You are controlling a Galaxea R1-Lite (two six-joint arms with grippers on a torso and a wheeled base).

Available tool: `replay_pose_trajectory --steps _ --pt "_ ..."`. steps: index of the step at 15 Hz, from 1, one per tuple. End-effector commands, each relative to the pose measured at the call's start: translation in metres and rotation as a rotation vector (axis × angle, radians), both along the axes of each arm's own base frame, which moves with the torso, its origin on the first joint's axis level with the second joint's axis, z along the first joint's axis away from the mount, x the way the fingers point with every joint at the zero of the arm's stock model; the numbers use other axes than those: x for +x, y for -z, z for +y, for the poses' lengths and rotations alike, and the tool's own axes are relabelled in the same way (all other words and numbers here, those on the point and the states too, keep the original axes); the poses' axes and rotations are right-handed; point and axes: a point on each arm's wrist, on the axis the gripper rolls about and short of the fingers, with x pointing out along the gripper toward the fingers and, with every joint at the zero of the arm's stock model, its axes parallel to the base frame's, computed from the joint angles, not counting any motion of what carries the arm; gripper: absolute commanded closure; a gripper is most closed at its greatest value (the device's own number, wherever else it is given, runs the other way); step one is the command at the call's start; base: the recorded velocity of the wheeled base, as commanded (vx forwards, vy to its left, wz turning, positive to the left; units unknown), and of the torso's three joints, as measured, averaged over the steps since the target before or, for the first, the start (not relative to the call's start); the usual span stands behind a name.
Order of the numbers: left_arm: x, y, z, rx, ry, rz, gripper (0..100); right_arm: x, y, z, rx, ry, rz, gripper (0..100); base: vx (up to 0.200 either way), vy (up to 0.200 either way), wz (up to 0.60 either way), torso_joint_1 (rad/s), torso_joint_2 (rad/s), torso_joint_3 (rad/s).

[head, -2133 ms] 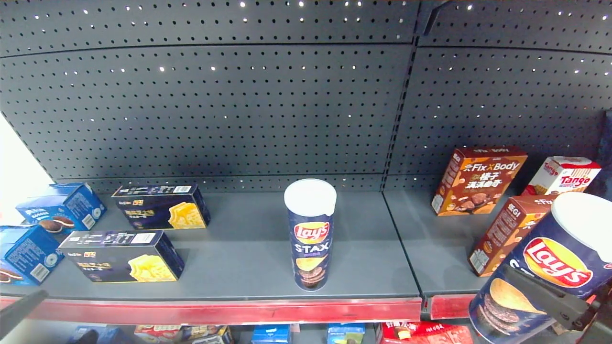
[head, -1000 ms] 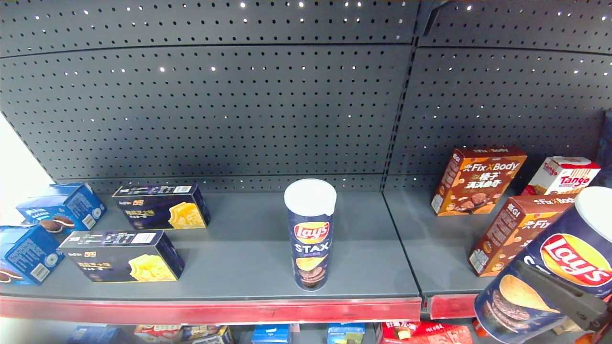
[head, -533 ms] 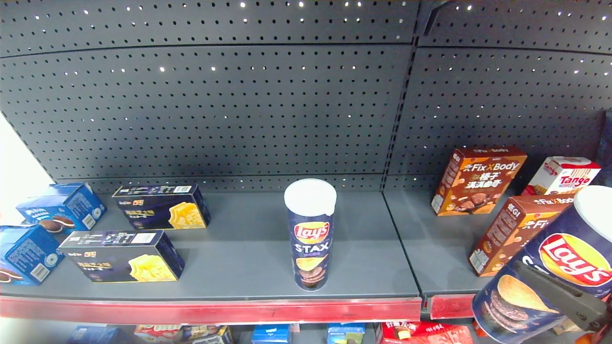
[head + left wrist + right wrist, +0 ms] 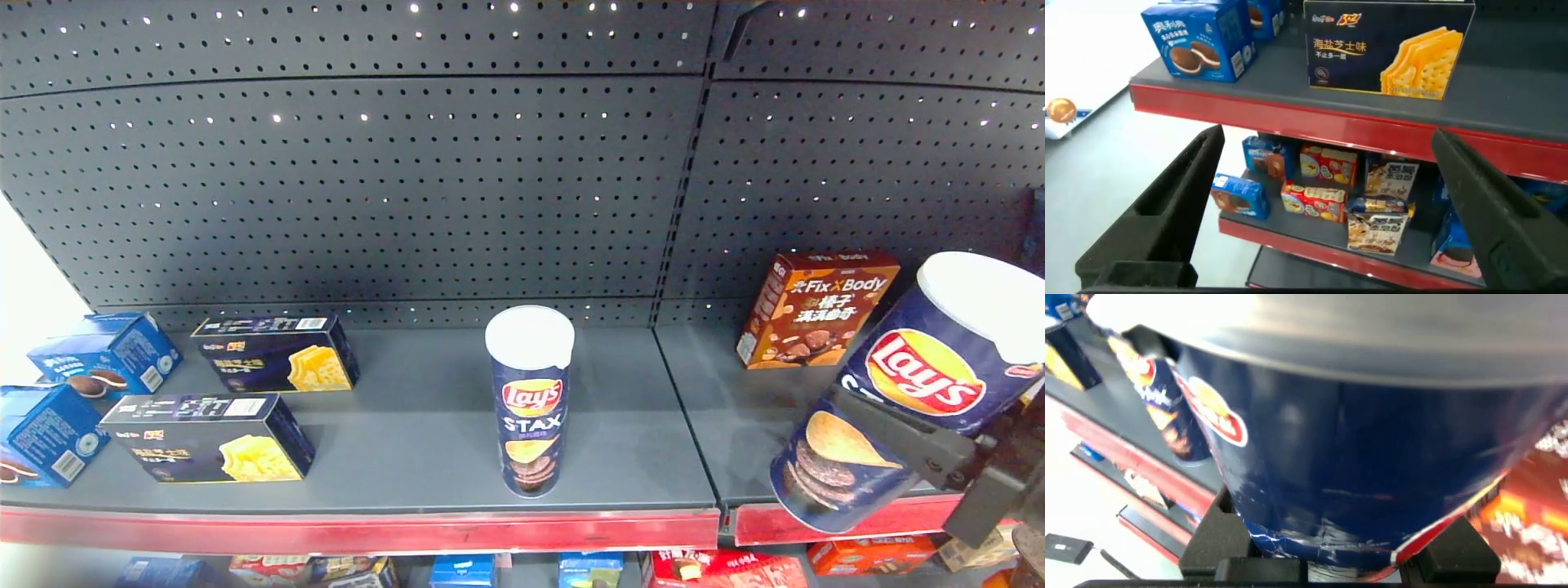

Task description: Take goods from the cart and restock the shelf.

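Now clamped mid-body in the right gripper [image 4: 894,437]: a chip can [image 4: 922,371], tilted, hanging over the shelf's [image 4: 408,441] front edge toward its right end. Likely light, stiff, slick-skinned and easily dented, so best held around the middle. Left gripper [image 4: 1329,143]: splayed, empty.

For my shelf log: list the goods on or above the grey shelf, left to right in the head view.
Front blue cardboard cookie box, rear blue cookie box, front navy cracker box, rear navy cracker box, upright navy chip can, brown-orange box, tilted navy chip can, held in the air.
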Motion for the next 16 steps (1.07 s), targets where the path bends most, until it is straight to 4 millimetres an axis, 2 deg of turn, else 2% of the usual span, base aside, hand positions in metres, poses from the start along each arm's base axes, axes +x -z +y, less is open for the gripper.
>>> replay_pose_trajectory --steps 1,4,8,11,14,16 --pt "0.000 0.000 0.000 0.001 -0.001 0.000 0 0.021 -0.006 0.015 -0.016 0.010 0.019 100 0.000 0.000 0.00 0.000 0.00 0.000" --pt "0.000 0.000 0.000 0.001 -0.001 0.000 0 0.035 -0.014 0.022 -0.010 0.030 0.013 100 0.000 0.000 0.00 0.000 0.00 0.000" --pt "0.000 0.000 0.000 0.001 -0.001 0.000 0 0.067 -0.020 0.044 -0.029 0.171 0.028 100 0.000 0.000 0.00 0.000 0.00 0.000" --pt "0.000 0.000 0.000 0.001 -0.001 0.000 0 0.086 -0.004 0.045 -0.069 0.271 0.079 100 0.000 0.000 0.00 0.000 0.00 0.000" --pt "0.000 0.000 0.000 0.001 -0.001 0.000 0 0.105 0.001 0.042 -0.053 0.315 0.108 100 0.000 0.000 0.60 -0.001 0.00 0.001" --pt "0.000 0.000 0.000 0.001 -0.001 0.000 0 0.117 0.005 0.040 -0.040 0.326 0.118 100 0.000 0.000 0.00 0.000 0.00 0.000"
